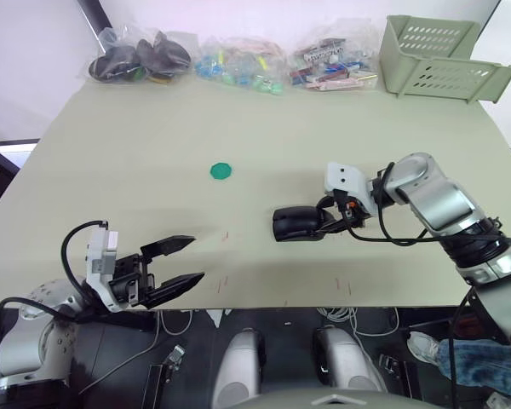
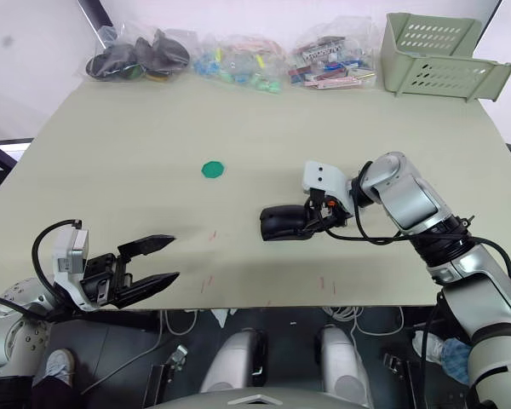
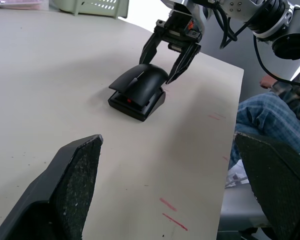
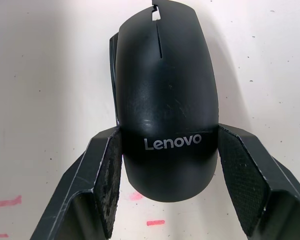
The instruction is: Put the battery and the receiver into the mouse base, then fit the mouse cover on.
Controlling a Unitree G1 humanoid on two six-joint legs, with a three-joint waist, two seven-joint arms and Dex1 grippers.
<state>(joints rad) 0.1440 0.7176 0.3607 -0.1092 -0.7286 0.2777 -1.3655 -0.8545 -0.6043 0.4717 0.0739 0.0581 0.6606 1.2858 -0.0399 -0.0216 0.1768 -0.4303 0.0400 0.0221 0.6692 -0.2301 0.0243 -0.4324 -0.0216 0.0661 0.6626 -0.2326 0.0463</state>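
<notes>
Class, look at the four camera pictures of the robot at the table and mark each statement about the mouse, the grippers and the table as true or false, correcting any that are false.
1. The mouse cover lies on top of the mouse base. True.
2. The right gripper has one finger on each side of the cover's rear end. True.
3. The left gripper holds the green disc. False: it is open and empty near the table's front edge, and the disc lies apart on the table.
4. The green basket stands at the table's near left corner. False: it is at the far right corner.
5. The cover sits level and fully closed on the base. False: in the left wrist view its front is raised, with red showing beneath.
</notes>
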